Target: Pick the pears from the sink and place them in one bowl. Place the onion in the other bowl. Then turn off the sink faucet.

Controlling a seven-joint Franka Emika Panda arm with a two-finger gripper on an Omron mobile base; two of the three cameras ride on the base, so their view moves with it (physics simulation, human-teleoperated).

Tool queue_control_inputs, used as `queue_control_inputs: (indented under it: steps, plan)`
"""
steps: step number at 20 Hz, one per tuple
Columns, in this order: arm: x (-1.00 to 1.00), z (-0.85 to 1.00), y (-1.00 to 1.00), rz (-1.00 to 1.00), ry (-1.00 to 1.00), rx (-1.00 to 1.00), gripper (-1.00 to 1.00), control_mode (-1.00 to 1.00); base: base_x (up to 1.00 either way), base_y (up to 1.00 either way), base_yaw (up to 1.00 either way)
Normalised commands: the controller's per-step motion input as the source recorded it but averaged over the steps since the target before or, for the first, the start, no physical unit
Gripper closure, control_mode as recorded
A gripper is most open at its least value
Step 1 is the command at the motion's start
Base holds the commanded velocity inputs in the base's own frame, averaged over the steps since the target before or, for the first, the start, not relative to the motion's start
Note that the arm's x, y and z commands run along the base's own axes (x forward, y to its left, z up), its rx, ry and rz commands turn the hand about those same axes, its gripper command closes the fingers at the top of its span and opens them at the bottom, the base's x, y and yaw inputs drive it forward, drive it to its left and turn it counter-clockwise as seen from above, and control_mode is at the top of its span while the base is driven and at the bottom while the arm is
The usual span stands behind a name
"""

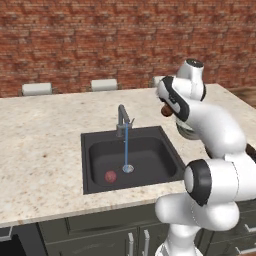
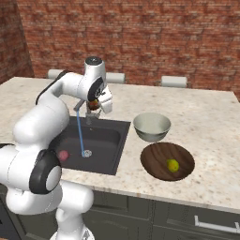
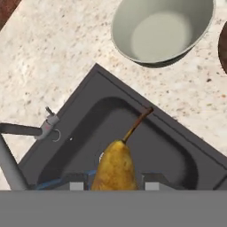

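Brownish pear [image 3: 114, 167] in pincer [image 3: 113, 181]; yellow-green pear [image 2: 173, 165] w/in wooden bowl [image 2: 154, 161].

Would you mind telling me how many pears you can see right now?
2. The yellow-green pear lies in the wooden bowl on the counter. The brownish pear is held between the jaws of the gripper, lifted above the sink.

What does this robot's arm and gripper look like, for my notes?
A glossy white arm of rounded, bulbous segments with black bands at the joints and a grey-capped cylindrical wrist. The gripper has two small, dark grey, blocky fingertips. No cables or markings are visible.
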Motion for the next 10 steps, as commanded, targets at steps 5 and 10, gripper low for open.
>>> queue_control_inputs:
  steps: [5,10]
  plan:
    - [-0.14,0.0,-0.46,-0.08,0.25,-0.08,1.0,-1.0,0.0,0.0,0.0]
    - [-0.27,0.0,-0.73,-0.11,0.12,-0.05,1.0,-1.0,0.0,0.0,0.0]
